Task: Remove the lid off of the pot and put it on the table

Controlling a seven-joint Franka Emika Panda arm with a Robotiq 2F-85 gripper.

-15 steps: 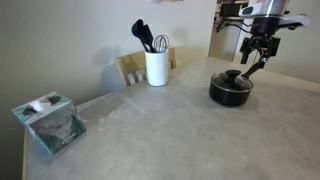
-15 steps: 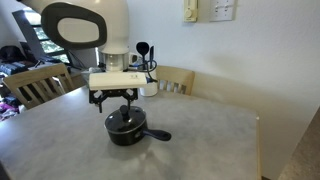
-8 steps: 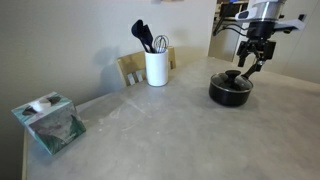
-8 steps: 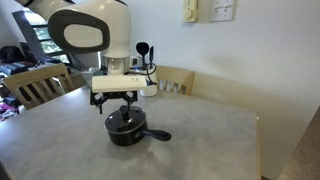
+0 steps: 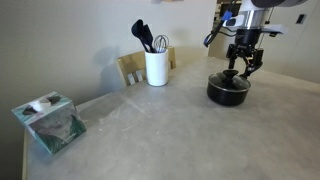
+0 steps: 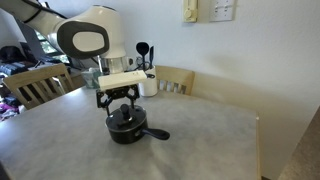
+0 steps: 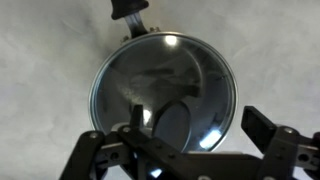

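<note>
The black pot [image 5: 228, 90] stands on the grey table [image 5: 150, 130] with the glass lid [image 7: 150, 70] on it. Its long handle [image 6: 158, 134] points toward the table's middle in an exterior view and shows at the top of the wrist view [image 7: 130, 10]. The pot also shows in the other exterior frame [image 6: 125, 127]. My gripper [image 5: 243, 67] hangs just above the lid, open, with its fingers [image 7: 266, 130] spread wide to either side of the lid's centre. The dark knob [image 7: 172, 122] lies between them. The gripper also shows above the pot [image 6: 121, 104] and at the bottom of the wrist view [image 7: 175, 140].
A white utensil holder [image 5: 157, 67] with dark utensils stands at the table's back edge, in front of a wooden chair [image 5: 133, 66]. A tissue box [image 5: 50, 122] sits near a corner. More chairs [image 6: 40, 85] stand round the table.
The gripper has come down and shifted slightly over the pot, closer to the lid. The arm's body has swung a little. The pot and lid have shifted slightly.
</note>
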